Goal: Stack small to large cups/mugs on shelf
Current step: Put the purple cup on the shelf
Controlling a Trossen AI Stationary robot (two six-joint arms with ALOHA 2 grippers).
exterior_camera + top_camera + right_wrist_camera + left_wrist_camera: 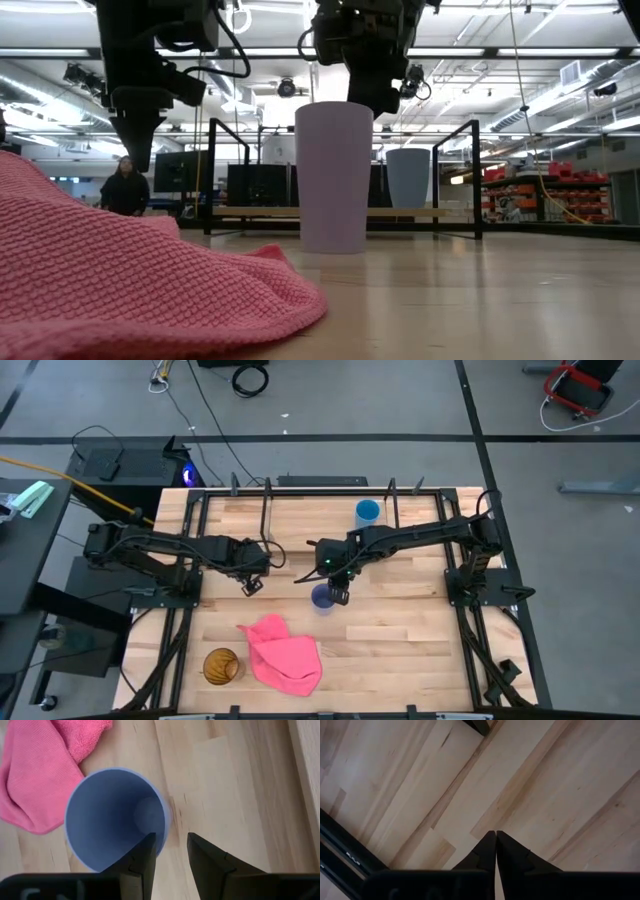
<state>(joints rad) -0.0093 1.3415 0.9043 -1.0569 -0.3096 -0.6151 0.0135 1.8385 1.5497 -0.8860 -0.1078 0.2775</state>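
Directly beneath the right end effector [338, 597], the upright lavender cup [322, 598].

No lettering can be read anywhere — signs in the far room seem too small.

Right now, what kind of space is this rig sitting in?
Likely a robotics lab or workshop. The wooden table stands in a black frame on a grey floor strewn with cables; the low view shows open ceiling strip lights, orange racks and a person at monitors.
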